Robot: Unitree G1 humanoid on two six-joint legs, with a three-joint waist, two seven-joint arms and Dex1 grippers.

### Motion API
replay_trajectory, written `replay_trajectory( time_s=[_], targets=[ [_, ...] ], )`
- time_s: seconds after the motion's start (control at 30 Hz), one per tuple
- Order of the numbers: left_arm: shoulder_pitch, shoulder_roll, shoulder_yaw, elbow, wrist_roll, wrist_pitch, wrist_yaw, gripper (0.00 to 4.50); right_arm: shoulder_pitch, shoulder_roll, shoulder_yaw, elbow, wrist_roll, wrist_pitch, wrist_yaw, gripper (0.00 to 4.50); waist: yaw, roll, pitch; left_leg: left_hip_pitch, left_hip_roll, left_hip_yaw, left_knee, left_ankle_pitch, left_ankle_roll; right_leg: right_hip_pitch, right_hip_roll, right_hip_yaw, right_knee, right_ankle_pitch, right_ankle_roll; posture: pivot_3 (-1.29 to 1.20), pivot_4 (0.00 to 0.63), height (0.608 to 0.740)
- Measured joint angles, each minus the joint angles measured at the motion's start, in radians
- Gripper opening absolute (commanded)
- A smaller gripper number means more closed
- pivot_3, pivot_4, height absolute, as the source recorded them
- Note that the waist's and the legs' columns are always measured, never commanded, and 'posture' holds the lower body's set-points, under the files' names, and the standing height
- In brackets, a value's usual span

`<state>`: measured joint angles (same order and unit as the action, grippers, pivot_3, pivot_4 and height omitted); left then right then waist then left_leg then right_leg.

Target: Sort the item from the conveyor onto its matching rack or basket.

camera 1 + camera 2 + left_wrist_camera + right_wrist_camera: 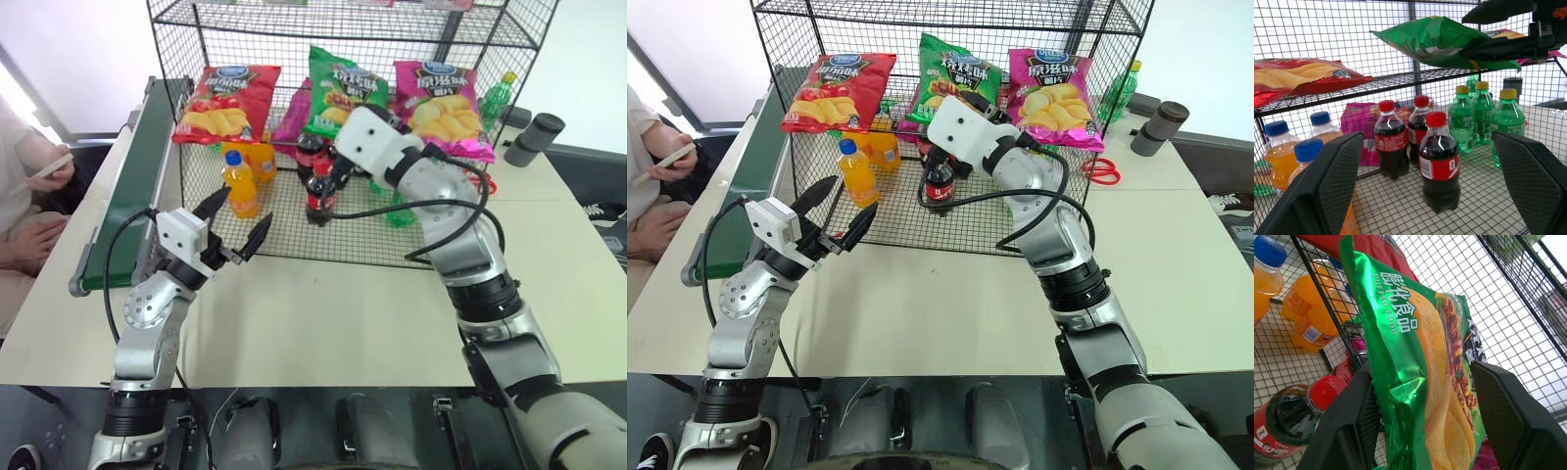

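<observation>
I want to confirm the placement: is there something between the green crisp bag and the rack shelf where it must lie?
Nothing visible is. The green crisp bag already lies on the rack shelf, between the red bag and the pink bag, with the right gripper closing around its end.

A large glossy green crisp bag [345, 90], printed with yellow crisps, is seen lying tilted on the middle shelf of a tall black wire-mesh rack [411, 29]. A long dark green conveyor belt [132, 186] in a grey frame is placed beside the rack.
</observation>
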<state>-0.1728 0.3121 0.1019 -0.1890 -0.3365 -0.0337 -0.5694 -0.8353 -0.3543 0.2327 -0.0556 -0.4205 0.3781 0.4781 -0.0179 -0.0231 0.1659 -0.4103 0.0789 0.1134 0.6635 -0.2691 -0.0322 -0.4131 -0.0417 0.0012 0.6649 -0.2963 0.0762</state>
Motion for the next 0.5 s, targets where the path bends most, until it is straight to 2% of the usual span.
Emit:
replay_trajectory(
  time_s=[0.1, 0.2, 0.23, 0.5],
  targets=[
    [0.000, 0.000, -0.005, 0.000, 0.001, -0.004, -0.001, 4.50, 0.007, 0.000, 0.001, 0.000, 0.012, -0.021, 0.005, 1.66, 0.000, 0.000, 0.000, 0.000, 0.000, 0.000, 0.000, 0.000, 0.000, 0.000, 0.000, 0.000, 0.000, 0.000, 0.000, 0.00, 0.150, 0.740],
    [0.000, 0.000, -0.009, 0.000, 0.001, -0.009, -0.001, 4.50, 0.015, -0.001, 0.010, 0.000, 0.011, -0.040, 0.007, 0.17, 0.000, 0.000, 0.000, 0.000, 0.000, 0.000, 0.000, 0.000, 0.000, 0.000, 0.000, 0.000, 0.000, 0.000, 0.000, 0.00, 0.150, 0.740],
    [0.000, 0.000, -0.009, 0.000, 0.001, -0.014, -0.001, 4.50, 0.016, -0.002, 0.014, 0.000, 0.011, -0.046, 0.007, 0.06, 0.000, 0.000, 0.000, 0.000, 0.000, 0.000, 0.000, 0.000, 0.000, 0.000, 0.000, 0.000, 0.000, 0.000, 0.000, 0.00, 0.150, 0.740],
    [0.000, 0.000, -0.010, 0.004, 0.001, -0.020, -0.001, 4.50, 0.017, -0.039, 0.042, 0.009, -0.008, -0.136, 0.005, 0.06, 0.000, 0.000, 0.000, 0.000, 0.000, 0.000, 0.000, 0.000, 0.000, 0.000, 0.000, 0.000, 0.000, 0.000, 0.000, 0.00, 0.150, 0.740]
  ],
)
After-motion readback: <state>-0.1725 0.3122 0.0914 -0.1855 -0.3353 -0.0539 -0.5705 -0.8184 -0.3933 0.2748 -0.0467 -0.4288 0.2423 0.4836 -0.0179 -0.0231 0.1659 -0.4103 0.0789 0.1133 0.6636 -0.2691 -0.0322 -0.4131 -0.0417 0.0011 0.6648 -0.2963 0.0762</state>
